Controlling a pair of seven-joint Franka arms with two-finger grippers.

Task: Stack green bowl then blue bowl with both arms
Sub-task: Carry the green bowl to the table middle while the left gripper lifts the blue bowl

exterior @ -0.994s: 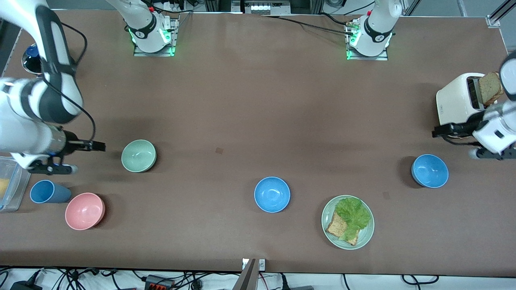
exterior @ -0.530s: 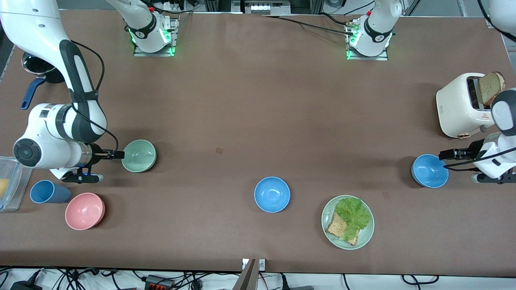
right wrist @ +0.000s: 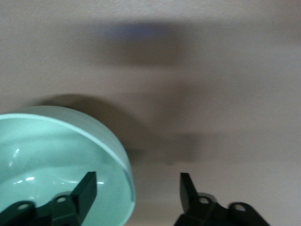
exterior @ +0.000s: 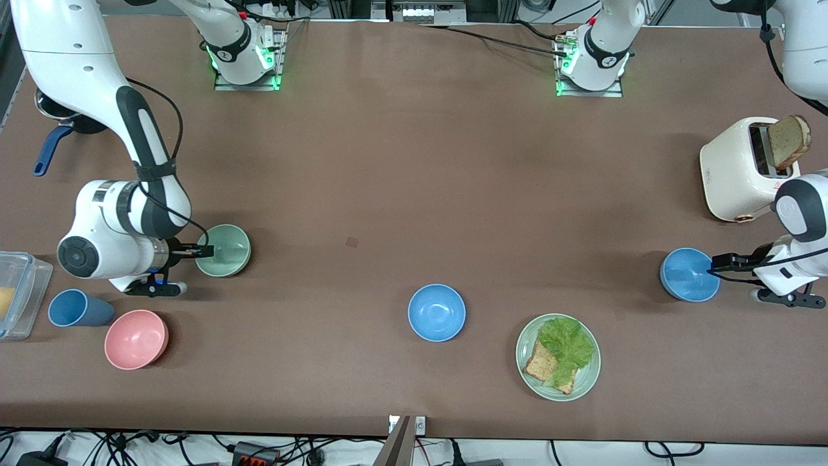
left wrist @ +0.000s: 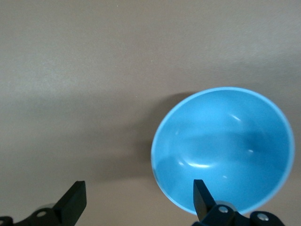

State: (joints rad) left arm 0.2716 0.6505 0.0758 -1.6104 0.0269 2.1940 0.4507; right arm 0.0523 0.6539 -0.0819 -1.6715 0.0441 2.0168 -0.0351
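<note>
The green bowl (exterior: 224,250) stands toward the right arm's end of the table. My right gripper (exterior: 204,251) is open astride its rim, one finger inside the bowl and one outside; the bowl also shows in the right wrist view (right wrist: 56,160). One blue bowl (exterior: 689,274) stands toward the left arm's end. My left gripper (exterior: 717,263) is open astride its rim, one finger over the bowl's inside (left wrist: 225,150), one outside. A second blue bowl (exterior: 436,312) stands mid-table, nearer the front camera.
A pink bowl (exterior: 136,339) and a blue tumbler (exterior: 79,308) sit near the green bowl. A pale-green plate (exterior: 557,386) with lettuce and toast lies beside the middle blue bowl. A white toaster (exterior: 737,169) holds bread. A clear container (exterior: 19,294) sits at the table's edge.
Both arms have come down. My right gripper reached the green bowl's rim and my left gripper reached the blue bowl's rim. The bowls have not moved.
</note>
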